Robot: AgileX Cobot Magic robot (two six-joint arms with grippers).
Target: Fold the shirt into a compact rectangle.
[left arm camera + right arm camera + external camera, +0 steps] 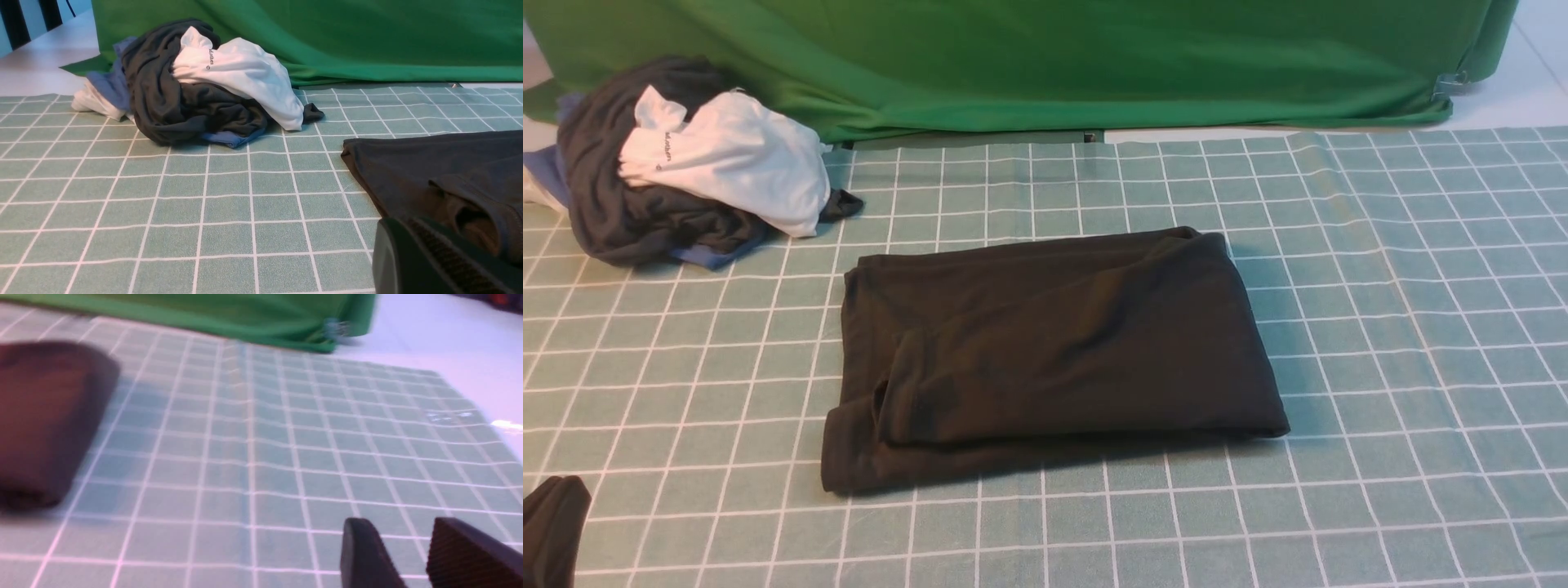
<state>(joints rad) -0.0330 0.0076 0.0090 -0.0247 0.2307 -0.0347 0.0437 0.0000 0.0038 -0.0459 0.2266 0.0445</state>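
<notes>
The black shirt (1045, 343) lies folded into a rough rectangle in the middle of the checked tablecloth (1405, 327), with a sleeve cuff showing at its near left corner. No print or label shows. My left gripper (556, 527) is raised at the near left, apart from the shirt. In the left wrist view, the left gripper (412, 228) is shut and empty, with the shirt (429, 171) just beyond its tip. In the blurred right wrist view, my right gripper (402, 528) is open over bare cloth, well away from the shirt (45, 416). It does not show in the front view.
A pile of clothes lies at the far left: a white shirt (735, 163) on a dark grey garment (629, 212), with blue cloth (711, 257) underneath. A green backdrop cloth (1045, 57) hangs along the table's far edge.
</notes>
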